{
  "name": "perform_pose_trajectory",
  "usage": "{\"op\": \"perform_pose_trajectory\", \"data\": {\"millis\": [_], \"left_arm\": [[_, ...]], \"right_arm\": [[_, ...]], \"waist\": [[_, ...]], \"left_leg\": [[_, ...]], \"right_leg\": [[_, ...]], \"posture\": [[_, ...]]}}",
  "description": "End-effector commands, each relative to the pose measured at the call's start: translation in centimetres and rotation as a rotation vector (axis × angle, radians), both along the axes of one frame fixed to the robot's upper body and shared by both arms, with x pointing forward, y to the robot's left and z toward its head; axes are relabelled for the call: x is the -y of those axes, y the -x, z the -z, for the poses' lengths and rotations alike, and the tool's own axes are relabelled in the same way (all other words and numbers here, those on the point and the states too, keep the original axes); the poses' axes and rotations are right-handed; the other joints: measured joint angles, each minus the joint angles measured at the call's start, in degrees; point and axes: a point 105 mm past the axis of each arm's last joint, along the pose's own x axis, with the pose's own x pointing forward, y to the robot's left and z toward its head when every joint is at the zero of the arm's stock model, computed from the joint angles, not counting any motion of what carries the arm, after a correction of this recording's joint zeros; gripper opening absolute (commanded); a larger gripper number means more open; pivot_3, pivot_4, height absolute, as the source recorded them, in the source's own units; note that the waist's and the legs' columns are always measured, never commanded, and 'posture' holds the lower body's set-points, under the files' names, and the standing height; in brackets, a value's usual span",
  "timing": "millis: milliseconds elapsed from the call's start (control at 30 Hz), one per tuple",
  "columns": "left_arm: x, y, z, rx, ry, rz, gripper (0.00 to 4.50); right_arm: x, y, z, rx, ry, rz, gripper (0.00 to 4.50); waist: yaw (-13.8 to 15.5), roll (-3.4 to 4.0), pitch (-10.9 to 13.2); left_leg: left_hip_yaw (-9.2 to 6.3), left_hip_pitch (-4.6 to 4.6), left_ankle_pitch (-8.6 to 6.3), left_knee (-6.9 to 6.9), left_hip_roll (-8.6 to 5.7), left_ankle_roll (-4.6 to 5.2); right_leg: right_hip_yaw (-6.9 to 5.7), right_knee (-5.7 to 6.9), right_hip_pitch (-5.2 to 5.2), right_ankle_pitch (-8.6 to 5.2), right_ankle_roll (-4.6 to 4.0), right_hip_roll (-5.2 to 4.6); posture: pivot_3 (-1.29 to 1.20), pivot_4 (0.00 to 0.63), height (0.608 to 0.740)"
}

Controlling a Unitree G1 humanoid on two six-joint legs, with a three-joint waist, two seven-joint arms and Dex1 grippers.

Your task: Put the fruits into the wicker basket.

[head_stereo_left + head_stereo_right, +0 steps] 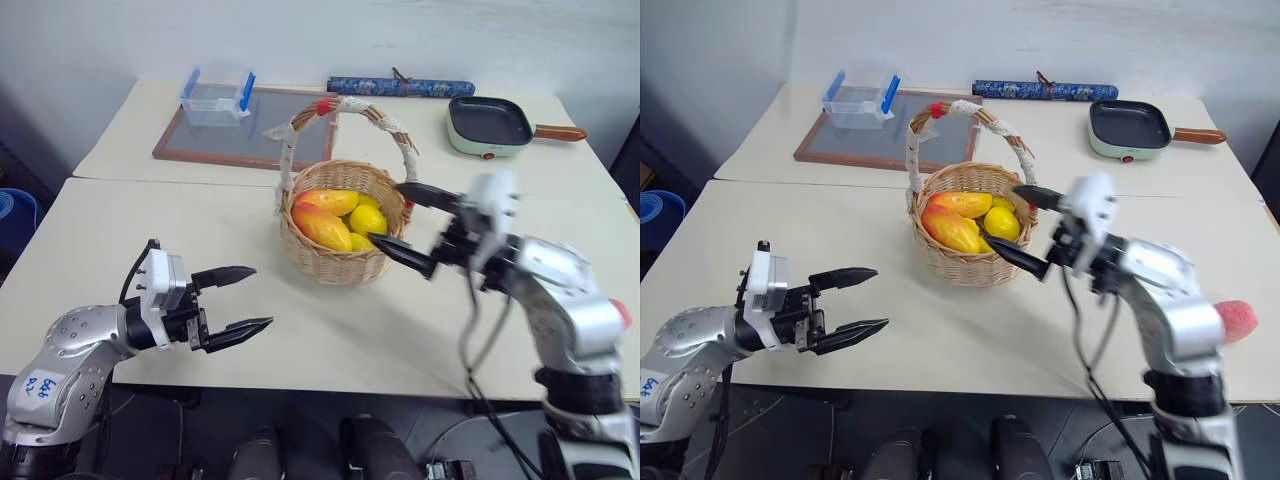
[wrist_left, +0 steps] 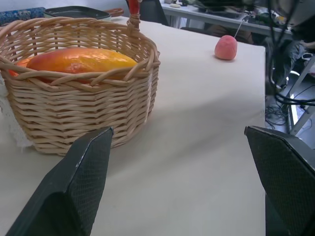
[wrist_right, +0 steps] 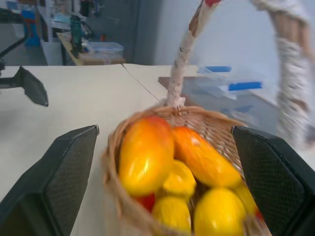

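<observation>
Pale, smooth worktop is carrying everything, with a second worktop butting against it on the far side. At near left, the left hand is hovering level over bare surface, its two black fingers spread apart and gripping nothing. Moving right, the wicker basket is sitting near the middle — round, tan, tightly woven, with a tall arched handle wrapped in white cloth and tied in red. Inside it glossy elongated mangoes, orange-red fading to yellow, are lying against smooth rounded lemons. Just right of the basket, the right hand is hanging by the rim, fingers wide apart and empty, pointing toward the fruit.

One fruit is waiting outside: a matte pink peach, roundish, lying at the near right edge of the worktop, well apart from the basket. Judging by this, the peach is what remains — the next move is calling for the right hand to swing right, close around it and carry it over the rim.
</observation>
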Motion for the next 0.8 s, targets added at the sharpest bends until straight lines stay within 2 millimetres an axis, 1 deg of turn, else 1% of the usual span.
{"op": "perform_pose_trajectory", "data": {"millis": [33,67,133,167,200,333,433,500,533,600,667,733,800], "left_arm": [[0.1,-0.3,-0.2,0.017,0.006,0.035,4.5],[0.1,-0.4,-0.1,0.015,0.005,0.044,4.5],[0.1,-0.7,-0.1,0.013,0.006,0.057,4.5],[0.1,-0.9,0.0,0.013,0.003,0.067,4.5],[0.2,-1.1,0.0,0.013,0.003,0.074,4.5],[0.4,-1.8,-0.2,0.027,0.004,0.1,4.5],[0.4,-2.0,-0.4,0.035,0.005,0.108,4.5],[0.4,-2.1,-0.4,0.037,0.005,0.109,4.5],[0.3,-2.1,-0.5,0.038,0.005,0.109,4.5],[0.3,-2.0,-0.5,0.04,0.005,0.109,4.5],[0.4,-1.9,-0.5,0.041,0.008,0.109,4.5],[0.5,-1.8,-0.5,0.042,0.009,0.11,4.5],[0.7,-1.5,-0.7,0.045,0.013,0.113,4.5]], "right_arm": [[5.4,2.9,0.1,0.035,0.029,0.196,4.48],[7.0,3.6,0.4,0.026,0.027,0.267,4.48],[9.2,4.7,0.6,0.015,-0.011,0.373,4.48],[10.6,5.4,0.9,0.006,-0.029,0.45,4.48],[11.6,6.2,1.2,-0.002,-0.042,0.496,4.48],[16.8,10.2,5.5,-0.079,0.032,0.739,4.48],[19.7,12.5,7.2,-0.094,0.032,0.907,4.48],[20.7,13.1,7.7,-0.09,0.029,0.979,4.48],[20.9,12.9,7.6,-0.084,0.026,0.986,4.48],[21.0,11.7,7.3,-0.081,0.031,0.974,4.48],[21.1,9.7,6.8,-0.096,0.016,0.95,4.48],[21.8,7.9,6.6,-0.13,0.025,0.946,4.48],[22.4,5.9,6.7,-0.213,0.025,0.94,4.48]], "waist": [[0.2,0.01,0.0],[0.1,0.03,0.0],[-0.4,0.05,0.0],[-0.7,0.04,0.0],[-0.8,0.01,0.0],[-0.7,0.0,0.1],[-0.9,0.03,0.1],[-1.2,0.04,0.1],[-1.4,0.04,0.1],[-1.8,0.05,0.1],[-2.0,0.08,0.1],[-2.1,0.08,0.1],[-1.8,0.08,0.1]], "left_leg": [[-0.02,0.02,0.01,0.0,-0.02,0.0],[0.0,0.04,0.02,0.0,-0.04,0.0],[0.08,0.11,0.09,0.04,-0.06,0.05],[0.23,0.23,0.13,0.05,-0.08,0.07],[0.23,0.34,0.18,0.03,-0.08,0.07],[0.09,0.91,0.13,-0.12,-0.03,-0.08],[0.14,0.95,0.07,-0.25,-0.02,-0.05],[0.16,0.93,0.04,-0.3,-0.03,-0.03],[0.18,0.94,0.03,-0.34,-0.03,-0.03],[0.19,0.95,0.04,-0.35,-0.02,-0.03],[0.23,1.03,0.04,-0.35,-0.02,-0.04],[0.26,1.09,0.04,-0.35,-0.03,-0.03],[0.24,1.1,0.05,-0.37,-0.04,-0.03]], "right_leg": [[0.02,-0.01,0.03,-0.01,0.0,0.01],[0.06,-0.03,0.06,-0.02,-0.02,0.03],[0.15,0.01,0.11,-0.03,-0.03,0.04],[0.28,0.08,0.11,-0.02,-0.01,0.05],[0.29,0.08,0.24,0.0,0.0,0.06],[0.22,-0.04,0.84,-0.1,-0.14,0.12],[0.23,-0.24,0.92,-0.12,-0.13,0.1],[0.24,-0.32,0.92,-0.11,-0.12,0.08],[0.26,-0.33,0.92,-0.11,-0.12,0.06],[0.26,-0.32,0.92,-0.11,-0.12,0.05],[0.29,-0.29,0.95,-0.11,-0.12,0.05],[0.32,-0.27,0.99,-0.11,-0.12,0.04],[0.3,-0.29,0.98,-0.11,-0.13,0.04]], "posture": [[0.0,0.15,0.74],[0.0,0.15,0.74],[0.0,0.15,0.74],[0.0,0.15,0.74],[0.0,0.15,0.74],[0.0,0.15,0.74],[0.0,0.15,0.74],[0.0,0.15,0.74],[0.0,0.15,0.74],[0.0,0.15,0.74],[0.0,0.15,0.74],[0.0,0.15,0.74],[0.0,0.15,0.74]]}}
